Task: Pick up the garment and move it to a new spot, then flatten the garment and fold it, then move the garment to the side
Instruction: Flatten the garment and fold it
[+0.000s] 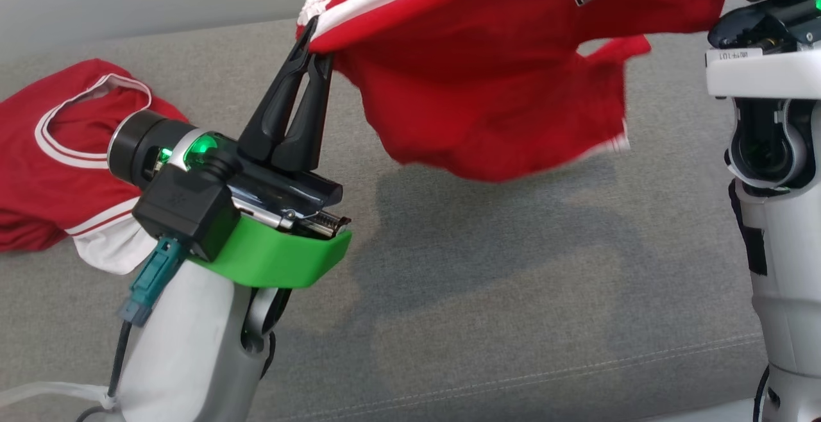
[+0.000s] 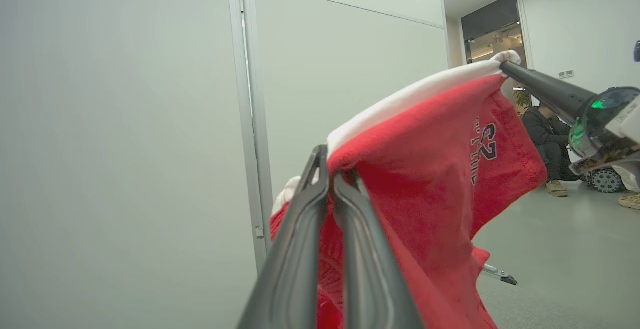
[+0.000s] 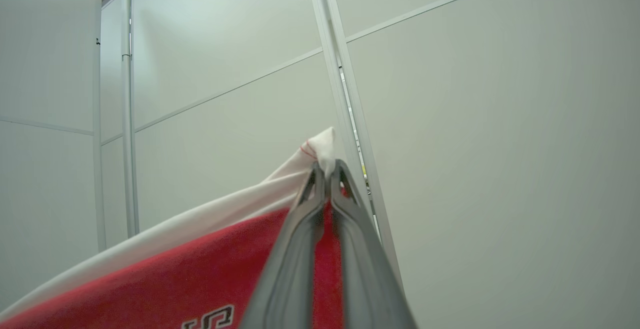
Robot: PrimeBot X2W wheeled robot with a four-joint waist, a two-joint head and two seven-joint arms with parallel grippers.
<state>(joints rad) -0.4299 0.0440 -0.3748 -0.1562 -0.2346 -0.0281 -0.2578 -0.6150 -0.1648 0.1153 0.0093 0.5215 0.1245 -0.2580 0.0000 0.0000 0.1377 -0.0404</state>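
The garment point(image 1: 500, 69) is a red piece with a white band along its top edge and dark lettering, held stretched in the air above the grey couch point(image 1: 481, 294). My left gripper point(image 1: 315, 40) is shut on its left corner, fingers pointing up. In the left wrist view the left gripper point(image 2: 330, 169) pinches the white band of the garment point(image 2: 430, 169), and the right arm's dark fingers point(image 2: 540, 89) hold the far corner. The right wrist view has my right gripper point(image 3: 326, 174) shut on the white corner of the garment point(image 3: 200, 269). The right gripper's tips are above the head view's top edge.
A second red garment with white trim point(image 1: 58, 152) lies crumpled on the couch at the left. My right arm's pale forearm point(image 1: 770, 185) stands at the right edge. Pale wall panels point(image 3: 500, 144) stand behind. A person point(image 2: 547, 144) sits on the floor far off.
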